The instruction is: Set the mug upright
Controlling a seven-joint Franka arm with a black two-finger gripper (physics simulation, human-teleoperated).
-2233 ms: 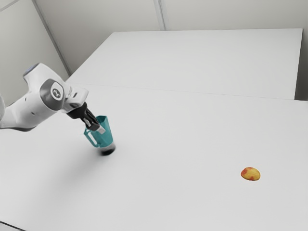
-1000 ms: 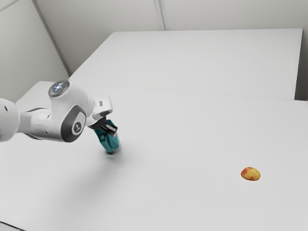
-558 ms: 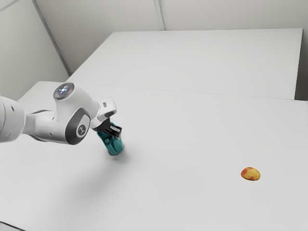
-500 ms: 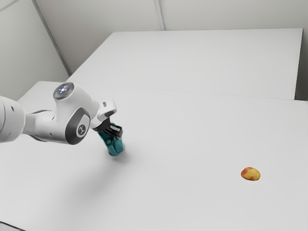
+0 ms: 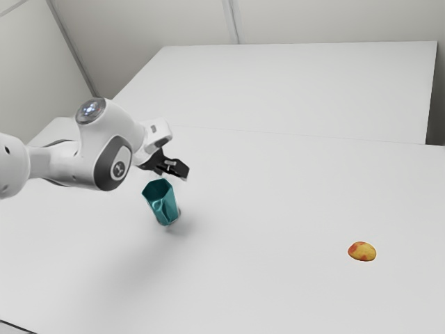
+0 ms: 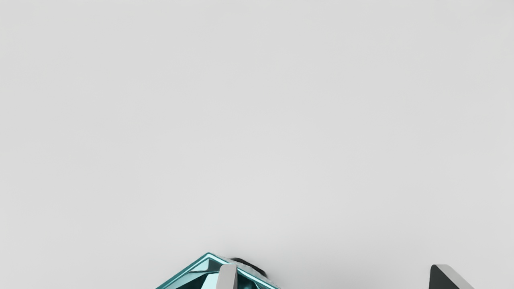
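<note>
The teal mug stands on the table with its open rim up and its base down, its handle facing the exterior camera. Just above the rim, toward the exterior view's right, is my black gripper, apart from the mug. In the wrist view the gripper is open, its fingers wide apart with nothing held between them. One finger overlaps the rim of the mug from above, and part of the dark base shows past the rim.
A yellow and red half-round object lies on the white table, well toward the exterior view's right. Behind the table is a second white surface, with pale walls around.
My hand has risen off the mug's rim. Compared with the earliest frame, the mug stands slightly farther toward the exterior view's right, and its handle has turned toward the camera.
</note>
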